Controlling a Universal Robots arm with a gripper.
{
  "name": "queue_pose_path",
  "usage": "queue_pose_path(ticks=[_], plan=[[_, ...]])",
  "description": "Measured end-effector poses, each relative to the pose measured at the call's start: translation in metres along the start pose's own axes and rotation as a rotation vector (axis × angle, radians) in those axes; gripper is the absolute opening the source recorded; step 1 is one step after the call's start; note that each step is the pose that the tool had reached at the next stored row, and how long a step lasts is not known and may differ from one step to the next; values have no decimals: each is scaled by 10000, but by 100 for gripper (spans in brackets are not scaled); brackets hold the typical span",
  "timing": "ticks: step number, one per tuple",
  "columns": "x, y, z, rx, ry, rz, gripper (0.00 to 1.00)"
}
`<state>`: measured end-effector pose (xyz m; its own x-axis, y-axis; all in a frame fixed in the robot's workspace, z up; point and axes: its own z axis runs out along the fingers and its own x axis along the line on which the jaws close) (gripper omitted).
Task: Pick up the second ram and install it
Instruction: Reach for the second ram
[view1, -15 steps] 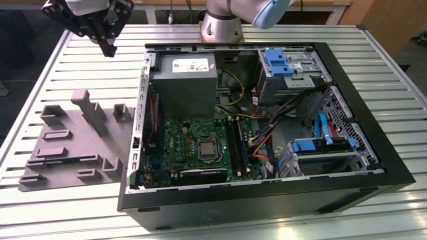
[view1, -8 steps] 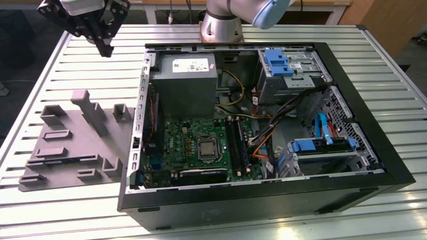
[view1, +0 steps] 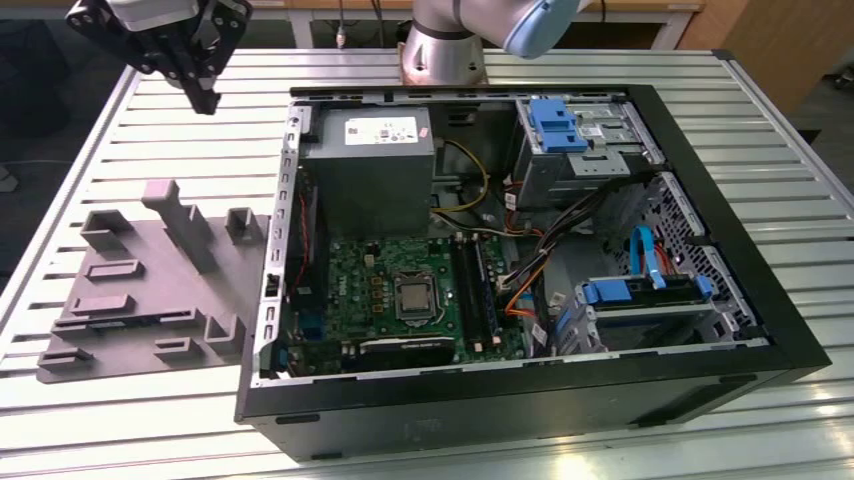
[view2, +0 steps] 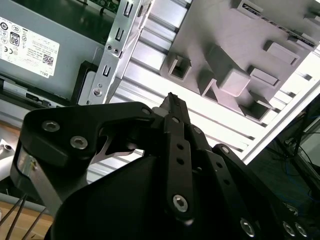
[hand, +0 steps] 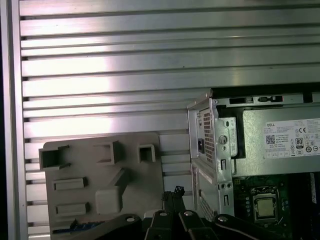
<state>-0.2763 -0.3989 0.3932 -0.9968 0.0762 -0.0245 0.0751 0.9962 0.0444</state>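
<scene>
Sitting in a long slot of the grey holder tray (view1: 127, 368), the second ram (hand: 67, 230), or what looks like it, shows in the first wrist view as a thin dark strip with a blue tinge, partly hidden by the arm's links. Just beside the tray lies the open computer case (view1: 534, 410). Beyond the tray's far end, well above the slatted table (view1: 134, 430), hangs the gripper (view1: 204, 103), fingers pressed together, gripping nothing.
</scene>
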Motion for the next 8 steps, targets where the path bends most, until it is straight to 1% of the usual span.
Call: queue_pose_path(ticks=[8], plan=[[59,-4,-2,1,1,0,11]])
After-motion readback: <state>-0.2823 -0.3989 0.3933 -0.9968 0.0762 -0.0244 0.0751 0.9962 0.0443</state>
